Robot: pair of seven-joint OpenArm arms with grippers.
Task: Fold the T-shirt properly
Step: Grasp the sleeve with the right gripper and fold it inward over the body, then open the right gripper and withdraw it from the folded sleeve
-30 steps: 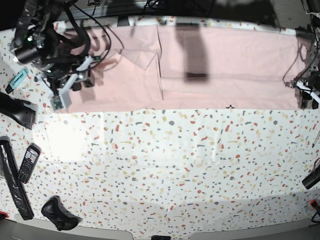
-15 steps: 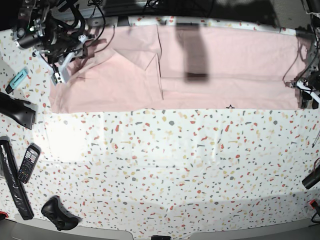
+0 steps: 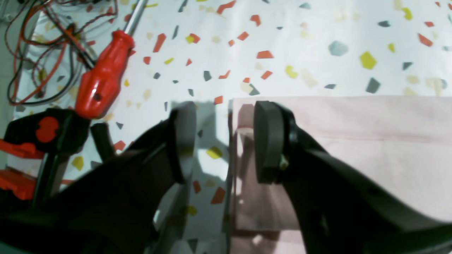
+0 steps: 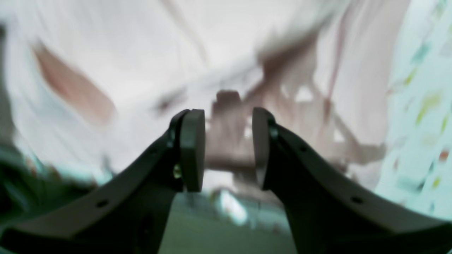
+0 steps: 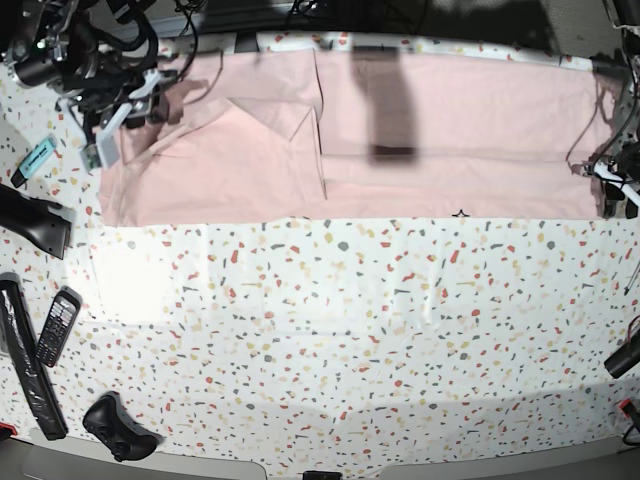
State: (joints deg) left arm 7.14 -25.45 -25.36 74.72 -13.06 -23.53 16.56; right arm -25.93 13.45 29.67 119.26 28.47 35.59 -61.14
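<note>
Broadly, the terrazzo-patterned table filled most of the base view, its near half bare of cloth, and the T-shirt lay spread flat along the far side, pale pink and plain on the face that showed, reaching from one end of the table almost to the other. A dark shadow band crossed the cloth near its middle, and a sleeve was folded inward over the body toward that view's left end. At that end the right gripper hovered over the shirt's edge; its wrist view was blurred, yet the two dark fingers plainly stood apart with only pink cloth seen beyond the gap (nothing was pinched between them). At the opposite end the left gripper sat low at the shirt's corner, its jaws partly open, one pad over the bare table and the other over the pink fabric, with the cloth's straight edge running between them; whether either pad touched the surface could not be told. Beside that gripper in the left wrist view lay a red-handled screwdriver next to a tangle of wires. Along the base view's left margin rested a small teal object, a black handset with keys and a black game controller.
</note>
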